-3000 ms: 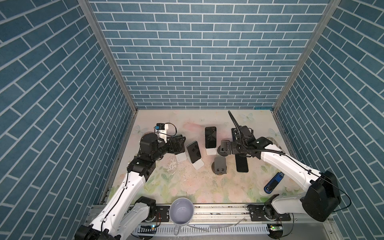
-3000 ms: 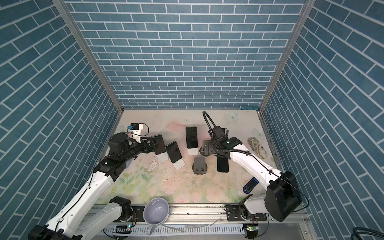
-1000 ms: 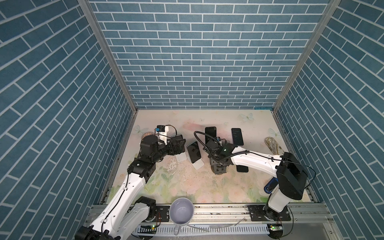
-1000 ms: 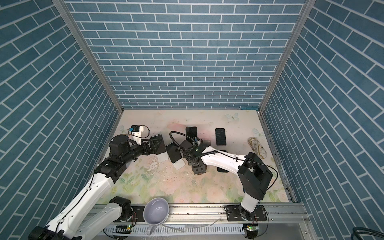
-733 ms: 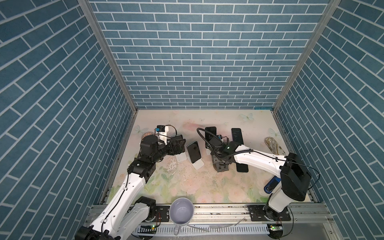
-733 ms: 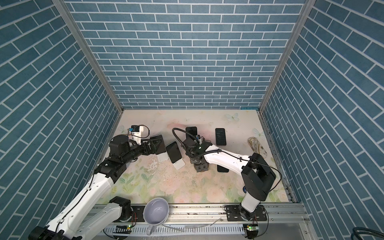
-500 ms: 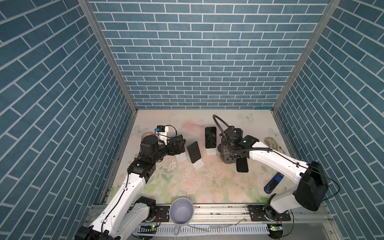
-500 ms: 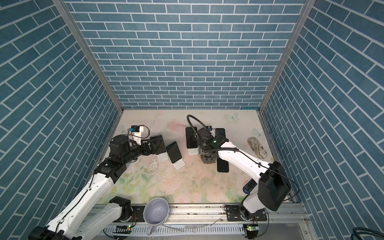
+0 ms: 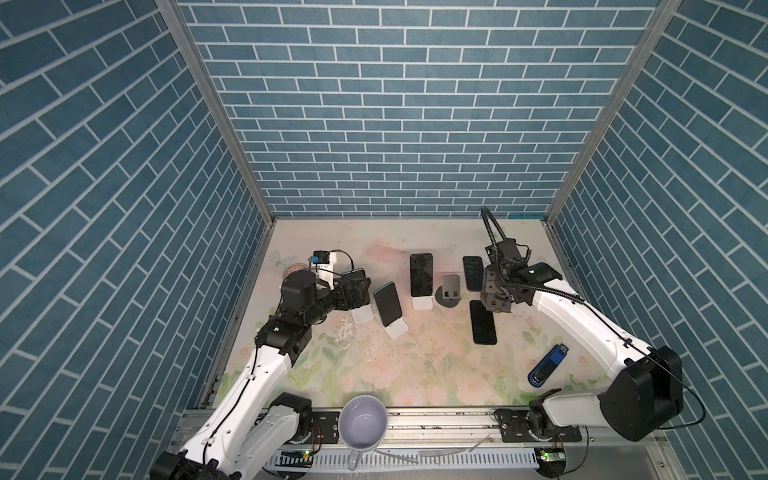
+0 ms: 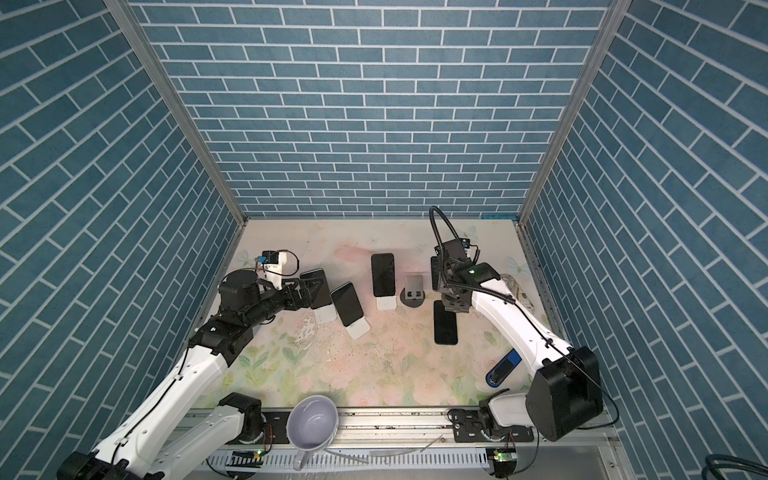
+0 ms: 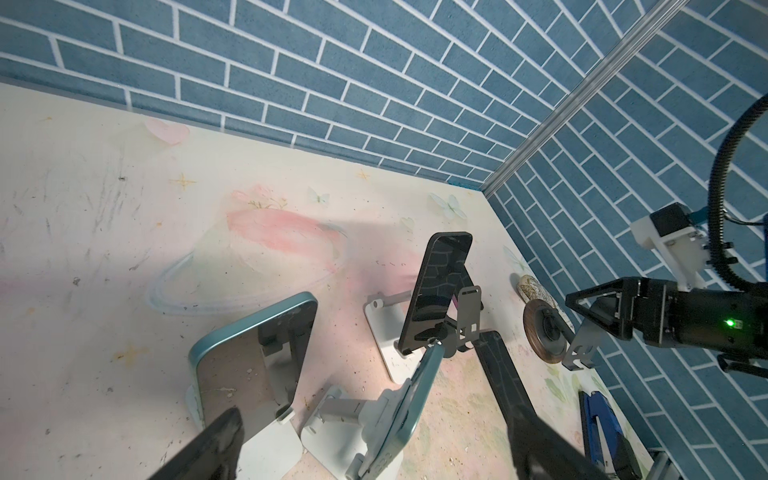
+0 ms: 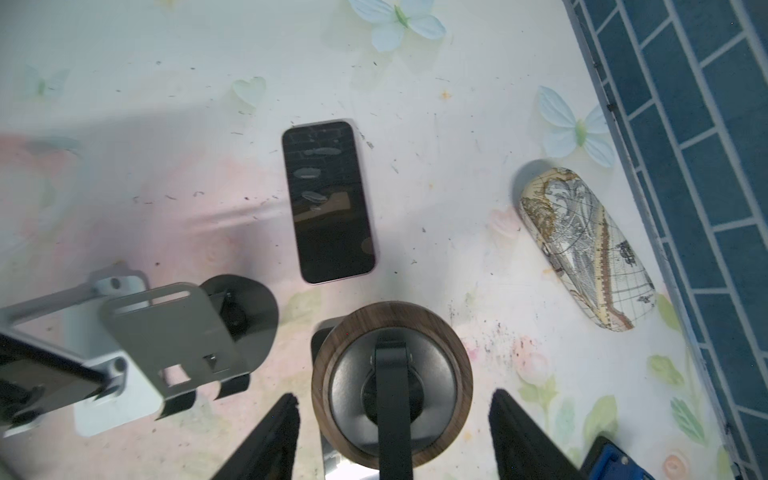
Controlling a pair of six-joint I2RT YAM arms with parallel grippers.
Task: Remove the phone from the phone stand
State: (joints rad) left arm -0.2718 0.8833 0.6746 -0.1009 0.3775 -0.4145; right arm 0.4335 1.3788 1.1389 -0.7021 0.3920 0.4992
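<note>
Right gripper has lifted away the empty wood-based stand it clamps; teal phone ahead of wide-open left gripper stays docked.

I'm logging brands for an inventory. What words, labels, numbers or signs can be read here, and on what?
No text can be read in any view.
Map-print case: its printed marks are too small to read.
Flat phone: dark screen, no logo showing.
Blue device and mug: no lettering visible.
</note>
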